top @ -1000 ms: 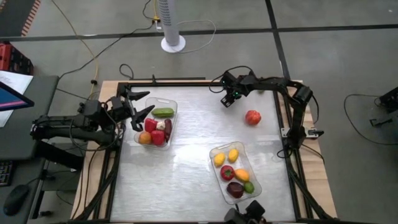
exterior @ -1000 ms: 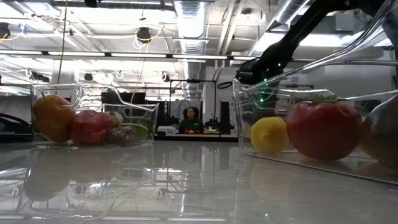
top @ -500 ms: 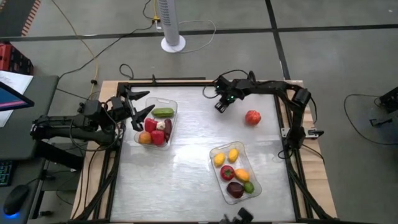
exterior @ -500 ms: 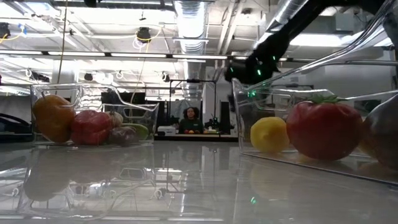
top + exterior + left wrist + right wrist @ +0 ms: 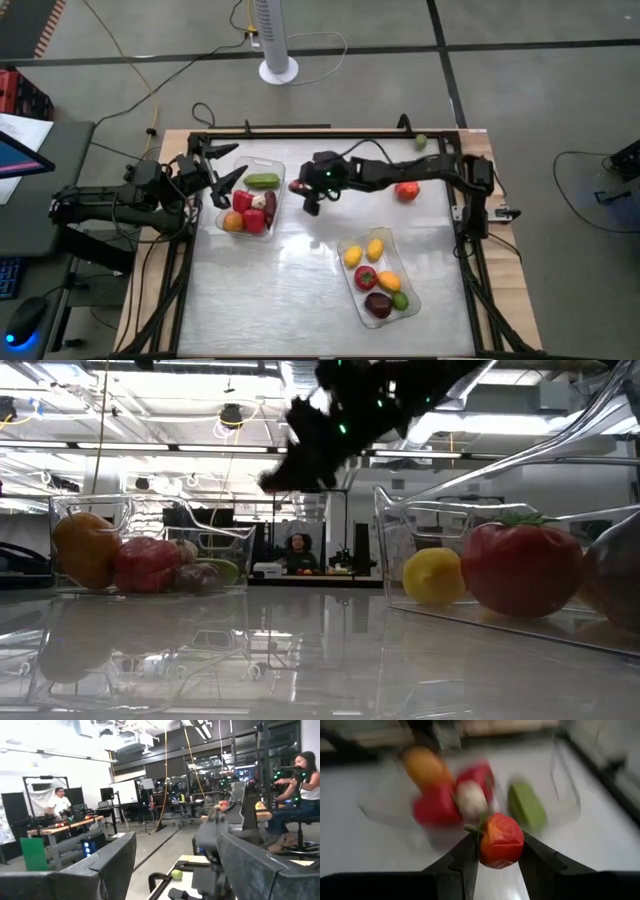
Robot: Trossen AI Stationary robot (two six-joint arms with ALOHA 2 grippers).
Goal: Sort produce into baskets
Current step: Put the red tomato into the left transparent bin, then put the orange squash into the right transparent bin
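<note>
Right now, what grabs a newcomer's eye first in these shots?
The right gripper stretched across the table's middle, shut on a red tomato and pointed at the left basket of produce. Next, a loose red fruit sits alone near the table's right edge, while the left gripper hangs open over the left basket.

Two baskets. The left basket (image 5: 281,166) has six pieces and the right basket (image 5: 341,243) has six. One red fruit (image 5: 406,189) lies loose on the desk (image 5: 300,290), and one small green piece (image 5: 421,142) sits at its far edge. One tomato (image 5: 501,840) is in the right gripper (image 5: 496,851).
</note>
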